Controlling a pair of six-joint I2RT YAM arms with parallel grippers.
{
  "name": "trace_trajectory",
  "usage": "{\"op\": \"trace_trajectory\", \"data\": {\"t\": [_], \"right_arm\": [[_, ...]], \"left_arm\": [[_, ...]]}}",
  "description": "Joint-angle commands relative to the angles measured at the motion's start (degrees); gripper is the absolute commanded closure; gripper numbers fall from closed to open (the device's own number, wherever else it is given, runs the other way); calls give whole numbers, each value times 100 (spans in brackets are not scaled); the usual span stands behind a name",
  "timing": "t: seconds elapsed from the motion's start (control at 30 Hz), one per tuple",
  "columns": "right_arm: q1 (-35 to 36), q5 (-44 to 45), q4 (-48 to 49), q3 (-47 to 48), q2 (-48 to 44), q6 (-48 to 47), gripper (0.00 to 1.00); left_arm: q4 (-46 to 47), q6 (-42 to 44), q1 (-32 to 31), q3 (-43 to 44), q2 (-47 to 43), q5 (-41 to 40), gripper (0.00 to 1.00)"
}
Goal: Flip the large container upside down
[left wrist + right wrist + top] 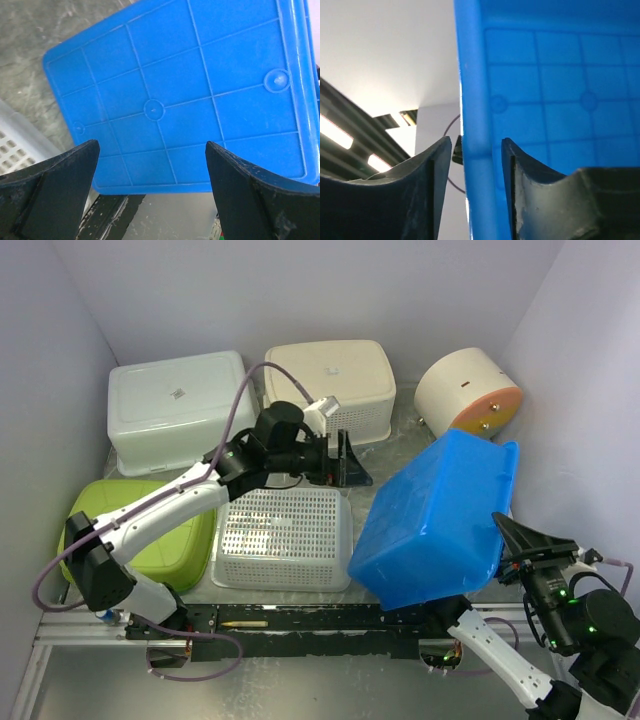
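Large container: the blue container (435, 525) sits just right of the white perforated basket (285, 537). It is tipped up on edge. In the left wrist view you see its gridded underside (175, 100) face-on.

Container mouth: it opens away from the basket, toward your right arm. The right wrist view looks past the rim to the inside of the base (560, 90).

Container support: you cannot tell from the top view whether its lower edge touches the table.

Right gripper (520, 540): it is on the container's side away from the basket. Its fingers are opening around the blue rim wall, one on each face (the wrist view shows the wall in the gap) (475, 150).

Left gripper (345, 462): it is over the basket's far right corner, pointing at the container's underside but apart from it. The jaws are spread wide with nothing between them (151, 150).

Green tub (170, 540): just left of the basket.

White lidded bin (175, 410): beyond the basket, to its far left.

Cream slotted basket (330, 375): directly beyond the basket.

Cream drum with orange face (468, 390): far right of the basket, lying on its side behind the container.
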Motion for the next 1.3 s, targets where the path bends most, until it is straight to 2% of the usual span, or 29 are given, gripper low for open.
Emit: {"op": "trace_trajectory", "data": {"t": [0.0,0.1,0.2,0.3,0.4,0.7,0.97,1.07,1.13,1.27], "right_arm": [[186,576,-1368,232,196,337,53],[282,642,-1652,186,202,534,47],[307,822,-1922,169,127,678,31],[324,969,-1923,89,40,644,23],[350,1127,-1933,100,238,394,10],[402,1594,-1927,64,839,210,6],[423,2092,-1930,-167,768,322,6],[446,2311,-1931,55,848,33,5],[447,2457,-1932,303,980,-277,0],[447,2703,-1930,781,1205,-871,0]], "left_arm": [[442,-71,-337,361,329,244,2],[524,-103,-548,518,523,259,2],[512,-112,-688,647,656,239,2],[494,-108,-828,753,755,229,2],[518,-119,-940,805,816,208,2],[524,-109,-1230,996,1024,220,2],[466,-30,-1481,1210,1166,205,2],[581,-84,-1534,1203,1227,265,2],[681,-134,-1603,1215,1318,347,3],[701,-160,-1716,1370,1526,398,3]]}}
